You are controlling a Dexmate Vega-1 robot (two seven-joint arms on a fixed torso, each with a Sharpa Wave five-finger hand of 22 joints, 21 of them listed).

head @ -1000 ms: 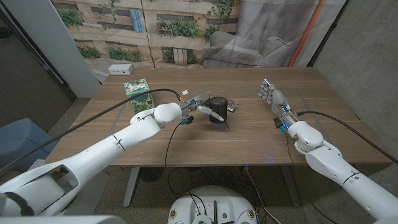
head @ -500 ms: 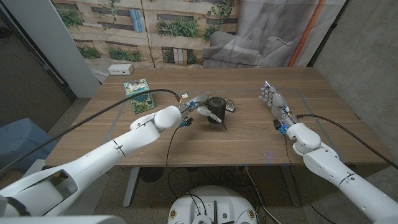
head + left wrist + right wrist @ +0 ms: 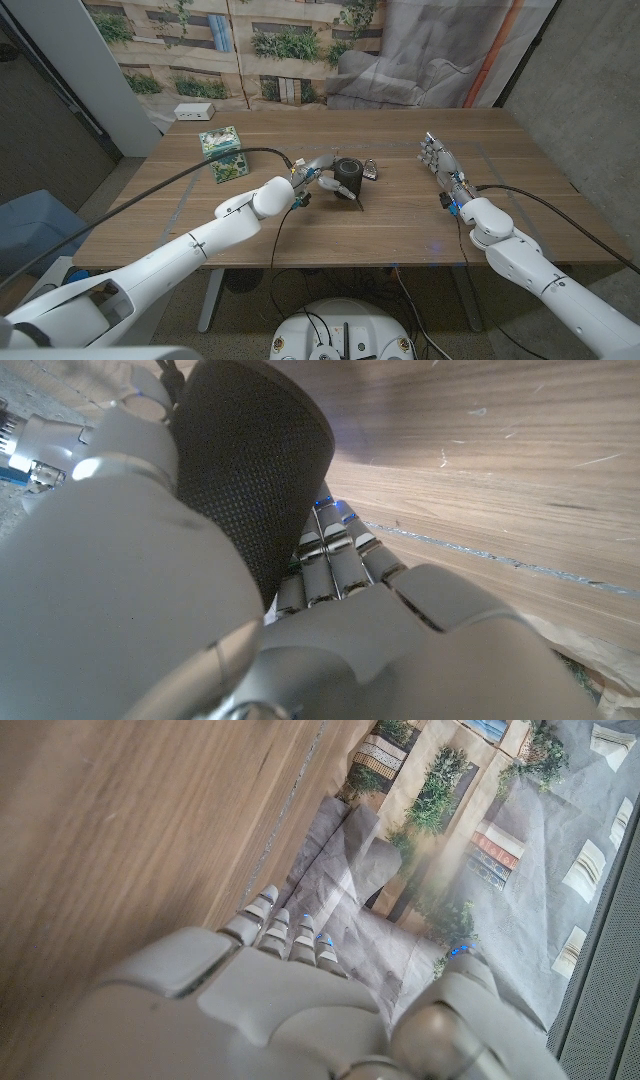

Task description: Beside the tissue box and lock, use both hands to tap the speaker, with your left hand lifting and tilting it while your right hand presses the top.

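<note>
The robot's left hand (image 3: 322, 176) is wrapped around the speaker (image 3: 349, 174), a short black cylinder covered in mesh. In the left wrist view, its fingers (image 3: 325, 555) lie against the speaker's (image 3: 255, 470) mesh side, with the thumb on the opposite side, so the hand grips it. The speaker leans a little, and whether its base has left the wood cannot be told. Its flat top is uncovered.

Just to the right of the speaker, touching or nearly touching it, sits a small metal lock (image 3: 370, 170). Well to the left of the speaker, toward the table's far left corner, lies a green patterned tissue box (image 3: 223, 152).

The right hand (image 3: 441, 164) is well to the right of the speaker, over the wooden table (image 3: 400, 220). Its fingers are stretched out straight, close together side by side, and it holds nothing. The right wrist view shows those fingers (image 3: 275, 925) pointing past the table's far edge toward a printed backdrop of buildings and greenery (image 3: 450, 810).

At the table's far left corner, further from the speaker than the tissue box, a small white box (image 3: 194, 111) rests on the table.
</note>
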